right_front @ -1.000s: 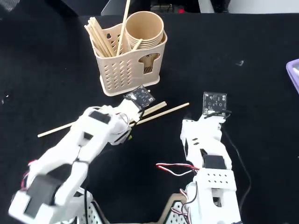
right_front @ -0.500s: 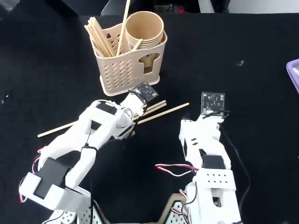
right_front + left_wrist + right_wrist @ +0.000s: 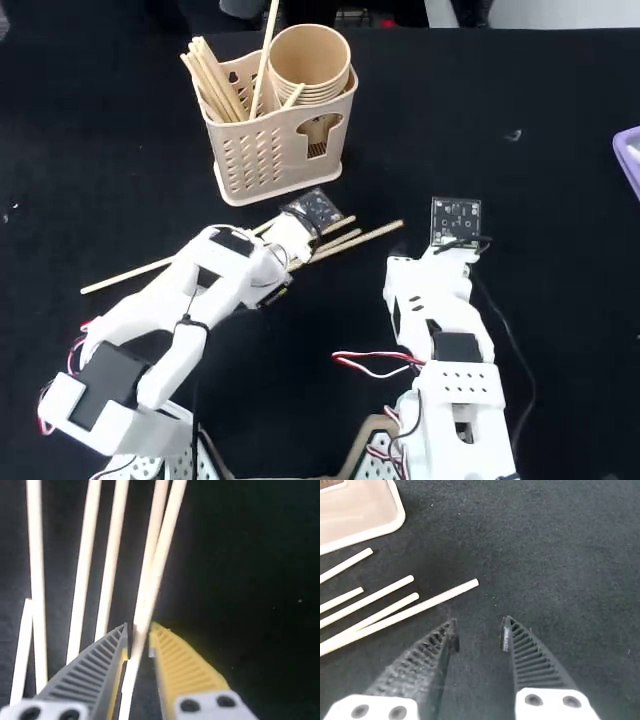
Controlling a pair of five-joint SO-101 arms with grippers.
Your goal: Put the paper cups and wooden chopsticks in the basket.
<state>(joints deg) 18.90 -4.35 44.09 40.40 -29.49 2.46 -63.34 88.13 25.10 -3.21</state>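
**A:** What does the basket [image 3: 262, 155] hold?

**B:** A nested stack of paper cups [image 3: 310, 62] fills one compartment. A bundle of chopsticks [image 3: 212, 78] stands tilted in the other, and one taller stick rises between the two. It's one basket and one stack, but I can't count the cup rims or the bundled sticks exactly.

**A:** And outside it?

**B:** The loose chopsticks [image 3: 395, 611] lie on the black table [image 3: 520, 200] just in front of the basket. The right wrist view shows five ends, roughly parallel. In the high view one stick reaches far out to the side, past the left arm.

**A:** What about the left hand [image 3: 137, 627]?

**B:** It's down among the loose sticks. Its grey and yellow fingers are drawn almost together, closing on two chopsticks [image 3: 155, 570] that run straight out between them.

**A:** And the right hand [image 3: 479, 630]?

**B:** It's partly spread and holds nothing. It hangs over bare table, just beside the end of the longest loose stick without touching it.
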